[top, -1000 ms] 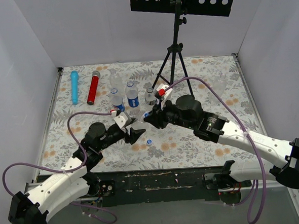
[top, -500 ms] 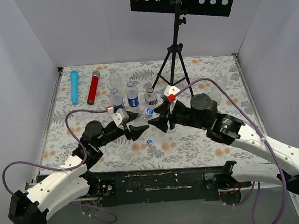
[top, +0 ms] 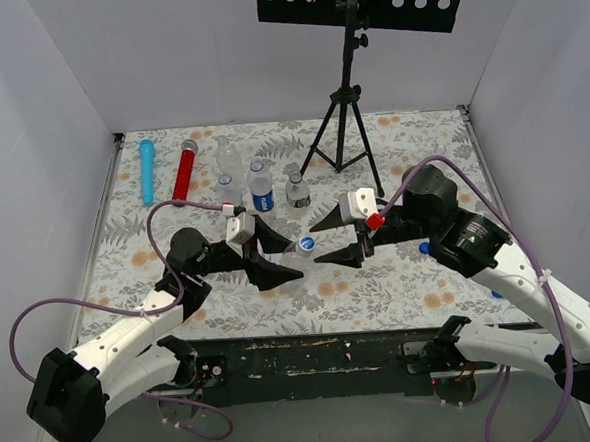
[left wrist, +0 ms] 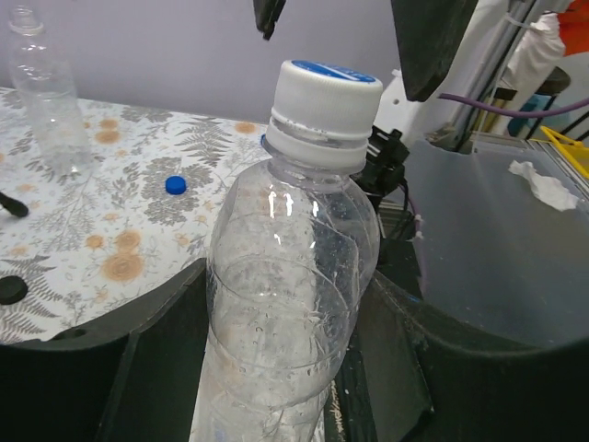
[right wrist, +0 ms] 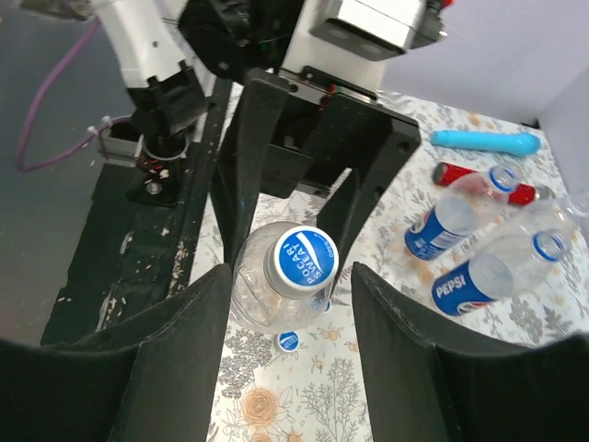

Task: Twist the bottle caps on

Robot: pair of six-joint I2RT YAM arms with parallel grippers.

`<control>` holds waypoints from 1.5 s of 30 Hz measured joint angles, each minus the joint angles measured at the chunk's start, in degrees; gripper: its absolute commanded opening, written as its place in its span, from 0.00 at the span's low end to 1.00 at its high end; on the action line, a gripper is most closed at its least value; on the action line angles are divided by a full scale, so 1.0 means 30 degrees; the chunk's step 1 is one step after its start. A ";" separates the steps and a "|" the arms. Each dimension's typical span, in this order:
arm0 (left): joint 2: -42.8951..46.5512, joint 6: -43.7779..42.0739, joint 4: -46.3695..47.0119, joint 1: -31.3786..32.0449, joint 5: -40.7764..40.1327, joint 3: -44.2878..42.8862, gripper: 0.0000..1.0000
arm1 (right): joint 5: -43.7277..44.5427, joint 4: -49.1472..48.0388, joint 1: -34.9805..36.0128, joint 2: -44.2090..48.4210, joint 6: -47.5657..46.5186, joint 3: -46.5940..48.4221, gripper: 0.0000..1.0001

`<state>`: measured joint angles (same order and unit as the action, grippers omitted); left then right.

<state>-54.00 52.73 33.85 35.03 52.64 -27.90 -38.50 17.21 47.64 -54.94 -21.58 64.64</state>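
Note:
My left gripper is shut on a clear plastic bottle and holds it upright above the table. A blue-topped cap sits on its neck, and it also shows in the left wrist view and the right wrist view. My right gripper is open just right of the cap, its fingers apart on either side and not touching it. A loose blue cap lies on the table under the bottle. Another loose blue cap and a black cap lie further off.
Several open bottles stand at the back middle, two of them with Pepsi labels. A long blue cylinder and a red one lie at the back left. A black tripod stands behind the right gripper.
The right gripper has drawn back to the right, off the bottle's top, and stands open. The left gripper has lifted the bottle a little, with the cap on its neck.

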 measured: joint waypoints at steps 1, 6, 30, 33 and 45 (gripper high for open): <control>-0.0080 0.0211 0.0284 -0.0015 0.0393 0.0000 0.14 | -0.0503 0.0277 0.0000 -0.0168 -0.0386 0.0153 0.60; -0.0386 0.0729 0.0882 -0.0015 0.1639 -0.0007 0.14 | -0.2288 0.0969 -0.0007 -0.0823 -0.1472 0.0444 0.58; -0.0474 0.0714 0.0714 -0.0029 0.2827 -0.0007 0.14 | -0.4291 0.1705 -0.0007 -0.2725 -0.1982 0.1530 0.16; -0.0466 0.0714 0.0576 -0.0029 0.2820 -0.0007 0.14 | -0.4240 0.1741 -0.0015 -0.2725 -0.1916 0.1552 0.04; 0.2222 -0.3053 -0.3723 0.0379 -0.4743 -0.0015 0.13 | 0.3366 -0.0328 0.1304 -0.2827 0.3016 0.1333 0.01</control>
<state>-47.33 43.57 22.68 36.16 38.41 -27.94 -28.40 16.23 51.55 -63.42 -12.53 68.64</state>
